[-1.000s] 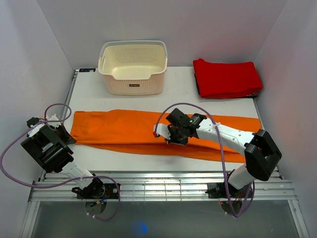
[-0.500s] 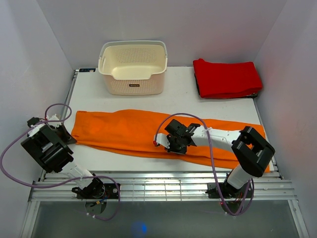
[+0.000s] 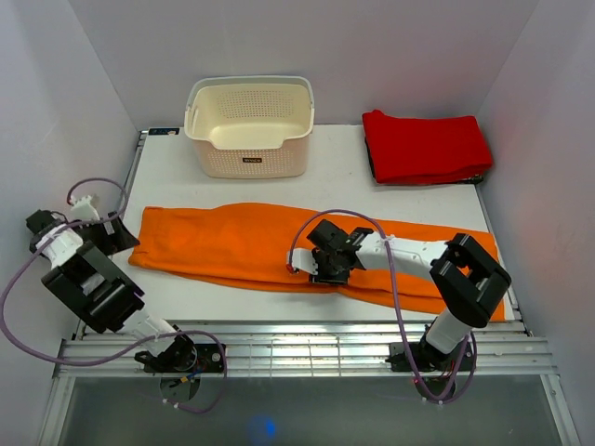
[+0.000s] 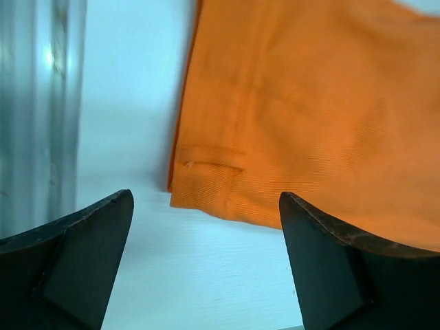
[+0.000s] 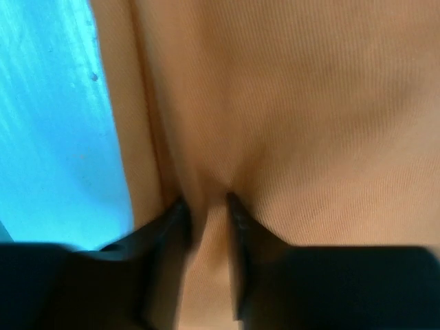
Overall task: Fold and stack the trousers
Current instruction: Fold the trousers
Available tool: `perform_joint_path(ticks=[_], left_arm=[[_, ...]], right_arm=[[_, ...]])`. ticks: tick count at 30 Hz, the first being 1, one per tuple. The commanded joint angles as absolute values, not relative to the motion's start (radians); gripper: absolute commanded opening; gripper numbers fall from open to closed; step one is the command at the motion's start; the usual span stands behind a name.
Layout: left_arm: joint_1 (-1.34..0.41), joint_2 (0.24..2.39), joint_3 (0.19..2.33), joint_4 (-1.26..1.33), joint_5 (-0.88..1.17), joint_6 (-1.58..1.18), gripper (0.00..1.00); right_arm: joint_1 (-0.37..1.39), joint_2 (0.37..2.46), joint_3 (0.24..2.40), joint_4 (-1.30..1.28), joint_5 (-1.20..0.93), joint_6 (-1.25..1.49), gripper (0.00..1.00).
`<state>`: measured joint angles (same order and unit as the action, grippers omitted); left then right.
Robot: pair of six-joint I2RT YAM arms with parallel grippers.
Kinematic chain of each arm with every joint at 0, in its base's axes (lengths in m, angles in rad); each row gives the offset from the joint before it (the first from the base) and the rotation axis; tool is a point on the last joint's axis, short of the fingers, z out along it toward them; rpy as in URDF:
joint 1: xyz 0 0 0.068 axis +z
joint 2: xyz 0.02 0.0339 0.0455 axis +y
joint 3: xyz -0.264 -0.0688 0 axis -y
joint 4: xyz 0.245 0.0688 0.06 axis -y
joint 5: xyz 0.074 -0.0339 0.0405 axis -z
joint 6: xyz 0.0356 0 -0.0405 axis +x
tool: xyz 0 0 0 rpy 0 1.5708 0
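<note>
Right wrist view: right gripper (image 5: 206,203) releases the trousers (image 5: 309,103).
Left gripper (image 3: 125,240), at the top view's left edge, gapes wide.

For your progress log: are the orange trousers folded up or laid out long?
Laid out long: the trousers lie as one flat strip across nearly the whole table, no end doubled back.

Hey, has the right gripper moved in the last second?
Yes. The right gripper has come down and now sits on the trousers.
</note>
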<state>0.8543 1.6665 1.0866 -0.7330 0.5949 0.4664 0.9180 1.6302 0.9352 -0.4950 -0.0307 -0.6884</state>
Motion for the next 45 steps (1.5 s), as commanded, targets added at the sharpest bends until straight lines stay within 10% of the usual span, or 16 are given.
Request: perform_joint_path(ticks=[1,6,8,19,34,45], left_arm=[[0.838,1.438,1.189,-0.765,0.883,0.644,0.98],[0.617,1.33,1.206,-0.935,0.951,0.952,0.93],[0.47,1.299,1.152,-0.969,0.948,0.997,0.87],[-0.112,1.436,0.825,-0.594,0.609,0.668,0.57],[-0.048,1.772,0.928,-0.568,0.33,0.423,0.42],[-0.048,1.801,0.957,-0.589,0.365,0.371,0.54]], right_arm=[[0.894,1.68,0.925,-0.558,-0.023,-0.759,0.46],[0.891,1.493,0.945,-0.632,-0.084,-0.749,0.92],[0.882,1.425,0.936,-0.649,-0.09,-0.742,0.95],[0.255,1.134,0.809,-0.925,-0.114,-1.063,0.6],[-0.207,1.336,0.927,-0.942,-0.052,-1.451,0.51],[-0.514,1.258,0.827,-0.999,0.041,-1.776,0.52]])
